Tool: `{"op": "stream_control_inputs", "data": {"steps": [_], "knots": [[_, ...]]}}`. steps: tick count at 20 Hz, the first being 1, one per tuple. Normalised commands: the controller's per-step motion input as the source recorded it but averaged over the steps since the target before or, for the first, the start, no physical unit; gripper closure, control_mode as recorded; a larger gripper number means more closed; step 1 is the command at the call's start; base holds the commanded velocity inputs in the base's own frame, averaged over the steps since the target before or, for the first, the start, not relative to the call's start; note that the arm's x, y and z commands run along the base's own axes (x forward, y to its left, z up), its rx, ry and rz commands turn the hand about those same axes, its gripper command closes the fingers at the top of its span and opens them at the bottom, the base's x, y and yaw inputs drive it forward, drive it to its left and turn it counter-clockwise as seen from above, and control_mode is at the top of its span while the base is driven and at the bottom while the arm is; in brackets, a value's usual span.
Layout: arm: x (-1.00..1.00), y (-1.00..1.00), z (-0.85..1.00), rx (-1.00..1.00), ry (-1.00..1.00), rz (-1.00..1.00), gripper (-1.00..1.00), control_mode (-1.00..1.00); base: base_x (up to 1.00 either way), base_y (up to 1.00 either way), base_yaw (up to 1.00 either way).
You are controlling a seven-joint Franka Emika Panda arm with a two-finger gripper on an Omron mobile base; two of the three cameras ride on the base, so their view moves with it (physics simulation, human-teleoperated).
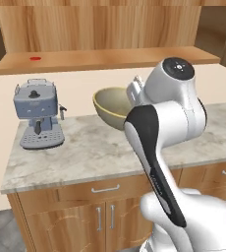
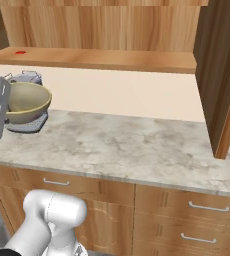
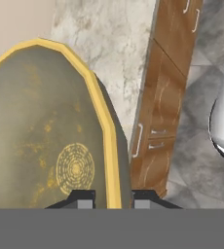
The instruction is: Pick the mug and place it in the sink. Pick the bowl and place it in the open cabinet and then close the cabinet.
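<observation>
The olive-tan bowl [image 1: 111, 105] [image 2: 28, 102] hangs tilted above the marble counter [image 1: 90, 152], its yellowish rim and speckled inside facing the hand view [image 3: 41, 131]. My gripper [image 3: 113, 200] is shut on the bowl's rim, one fingertip inside and one outside. The hand [image 1: 132, 101] [image 2: 6, 107] grips the bowl's side nearest the arm. Above the counter the cabinet's light wood shelf [image 1: 105, 59] [image 2: 97, 57] lies open, and its door [image 2: 222, 75] stands swung out at the right. The mug and the sink are out of view.
A grey coffee machine [image 1: 36, 115] stands at the counter's left, partly behind the bowl in the right base view [image 2: 26, 77]. A small red mark [image 1: 35, 58] sits on the shelf. Base drawers and doors [image 2: 187, 210] run below the counter.
</observation>
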Motion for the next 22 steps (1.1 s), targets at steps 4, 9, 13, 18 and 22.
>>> {"op": "stream_control_inputs", "data": {"steps": [4, 9, 13, 18, 22], "knots": [[0.00, -0.09, 0.45, -0.02, -0.23, 0.08, 1.00, -1.00, 0.00, 0.00, 0.00], [0.13, -0.17, 0.36, -0.01, -0.21, 0.06, 1.00, -1.00, 0.00, 0.00, 0.00], [0.19, -0.17, 0.33, 0.00, -0.10, 0.02, 1.00, -1.00, 0.00, 0.00, 0.00], [0.19, -0.12, 0.34, 0.00, -0.02, 0.00, 1.00, -1.00, 0.00, 0.00, 0.00], [0.24, 0.00, 0.26, 0.00, 0.00, 0.00, 1.00, -1.00, 0.00, 0.00, 0.00]]}}
